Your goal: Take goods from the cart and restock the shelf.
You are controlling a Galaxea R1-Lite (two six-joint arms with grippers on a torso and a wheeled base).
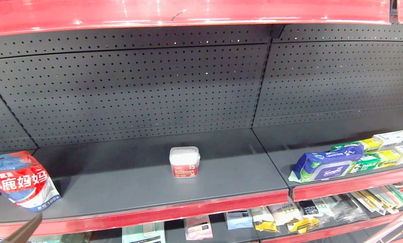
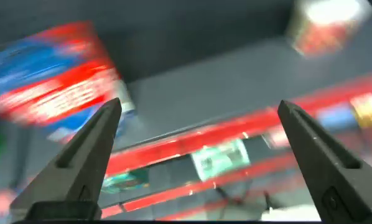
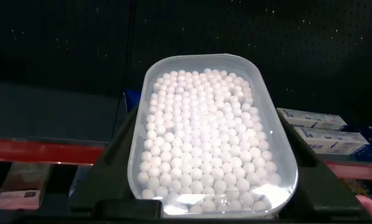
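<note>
A clear tub of white cotton swabs [image 3: 214, 134] sits between the dark fingers [image 3: 108, 171] of my right gripper [image 3: 204, 186], which is shut on it in front of the shelf's pegboard back. A matching tub with a red label [image 1: 184, 162] stands upright in the middle of the grey shelf board [image 1: 137, 182]. A red, blue and white pouch [image 1: 21, 180] stands at the board's left end. My left gripper [image 2: 199, 106] is open and empty just in front of the red shelf edge, below the pouch [image 2: 49, 81]; one of its fingers [image 1: 24, 231] shows at the lower left.
On the right-hand shelf board lie a blue wet-wipes pack [image 1: 326, 163] and rows of green, yellow and white boxes [image 1: 386, 148]. The lower shelf holds several packets [image 1: 282, 212]. Pink cart rails [image 1: 390, 226] stand at the bottom right. A red shelf front [image 1: 188, 11] overhangs above.
</note>
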